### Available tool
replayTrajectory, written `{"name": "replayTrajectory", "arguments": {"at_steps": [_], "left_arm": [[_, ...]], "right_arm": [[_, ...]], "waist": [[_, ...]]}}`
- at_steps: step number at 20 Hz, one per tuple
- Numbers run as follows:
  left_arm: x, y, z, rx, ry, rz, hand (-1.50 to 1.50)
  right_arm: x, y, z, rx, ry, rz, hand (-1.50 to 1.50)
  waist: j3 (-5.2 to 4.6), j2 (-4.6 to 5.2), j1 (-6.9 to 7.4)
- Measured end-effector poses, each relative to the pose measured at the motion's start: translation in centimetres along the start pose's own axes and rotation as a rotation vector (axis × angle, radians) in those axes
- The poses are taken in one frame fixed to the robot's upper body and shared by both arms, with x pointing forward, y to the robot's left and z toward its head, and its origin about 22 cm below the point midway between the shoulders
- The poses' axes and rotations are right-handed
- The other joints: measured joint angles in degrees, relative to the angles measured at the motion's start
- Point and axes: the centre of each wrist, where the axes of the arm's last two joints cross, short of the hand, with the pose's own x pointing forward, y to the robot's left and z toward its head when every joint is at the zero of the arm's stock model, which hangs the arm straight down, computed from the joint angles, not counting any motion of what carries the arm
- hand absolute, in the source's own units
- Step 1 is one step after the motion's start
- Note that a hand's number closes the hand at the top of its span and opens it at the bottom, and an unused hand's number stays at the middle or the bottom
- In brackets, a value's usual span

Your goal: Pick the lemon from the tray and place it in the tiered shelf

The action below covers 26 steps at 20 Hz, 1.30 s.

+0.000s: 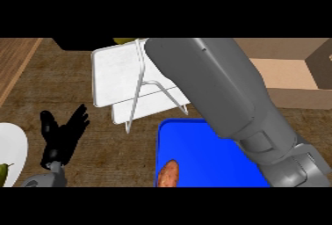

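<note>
Head view: the right forearm (227, 105) slants across the blue tray (194, 145) and the right side of the white tiered shelf (120, 72); its hand is unseen, so that hand's state cannot be told. A yellow-green sliver, seemingly the lemon (123, 41), peeks over the shelf's far edge, and a brown vegetable (169, 174) lies at the tray's near edge. The left hand (62, 132) rests open, fingers up, beside a white plate (13, 145) at the counter's left edge.

The blue tray (170, 125) lies flat at the near centre of the desk (65, 88). Just beyond it to the left stands the white tiered shelf (120, 72) – flat panels on thin wire legs. Of the lemon (123, 41) only a yellow-green sliver shows – at the shelf's far edge.
</note>
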Motion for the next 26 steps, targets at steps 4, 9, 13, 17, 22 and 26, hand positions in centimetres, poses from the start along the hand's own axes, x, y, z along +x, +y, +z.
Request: {"name": "replayTrajectory", "arguments": {"at_steps": [4,9,13,17,22,26], "left_arm": [[0.1,0.6,0.0,-0.004,-0.001,0.004,0.0],[-0.3,0.1,0.0,-0.004,0.003,0.004,0.0],[-0.2,0.3,-0.1,-0.004,0.003,0.001,0.0],[-0.5,0.1,-0.4,0.004,-0.011,0.002,0.0],[-0.4,0.7,0.0,0.005,0.002,0.006,0.0],[-0.3,1.0,-0.1,0.014,0.008,0.01,0.0]], "right_arm": [[-0.6,-0.8,-0.2,-0.057,0.05,-0.136,-1.5],[-0.6,-2.1,-0.2,-0.102,0.081,-0.322,-1.5],[-1.2,-3.1,-0.4,-0.13,0.099,-0.47,-1.5],[-1.1,-4.9,-0.6,-0.192,0.119,-0.595,-1.5],[-2.8,-7.1,-0.6,-0.341,0.164,-0.619,-1.5],[-5.6,-9.6,-0.1,-0.458,0.232,-0.65,-1.5]], "waist": [[0.01,-0.01,-0.04],[0.04,0.0,0.17],[0.02,0.06,0.24],[0.08,0.01,-0.07],[0.06,-0.17,-0.52],[0.05,-0.24,-1.02]]}}
